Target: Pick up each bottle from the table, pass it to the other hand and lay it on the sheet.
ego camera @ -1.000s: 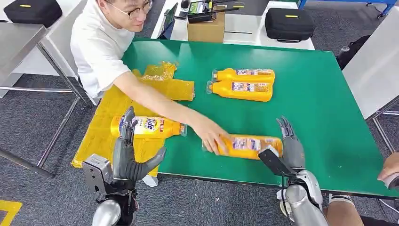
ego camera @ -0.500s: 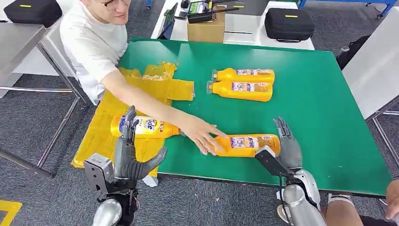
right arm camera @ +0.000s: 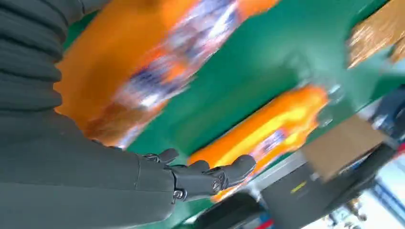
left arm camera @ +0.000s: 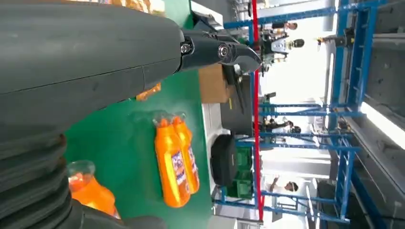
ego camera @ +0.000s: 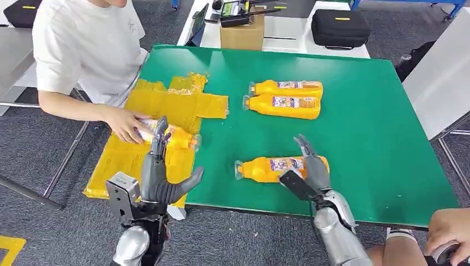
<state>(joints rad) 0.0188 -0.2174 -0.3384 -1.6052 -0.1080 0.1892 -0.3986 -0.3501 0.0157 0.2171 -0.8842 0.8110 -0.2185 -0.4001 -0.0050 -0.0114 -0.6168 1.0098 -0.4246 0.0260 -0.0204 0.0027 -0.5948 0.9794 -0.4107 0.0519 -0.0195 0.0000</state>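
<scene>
Pick-up step in hand: right hand point(ego camera: 311, 166) spread, empty, over near-edge bottle point(ego camera: 266, 169) on green table point(ego camera: 377, 138). Left hand point(ego camera: 158, 177) released, by yellow sheet point(ego camera: 127, 158) at left edge. Next: close squarely, lift, pass across.

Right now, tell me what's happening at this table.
The robot's right hand is at the near bottle on the green table, not yet lifting it. Its left hand hovers open over the yellow sheet, where a person's hand touches another bottle. Two more bottles wait farther back.
</scene>
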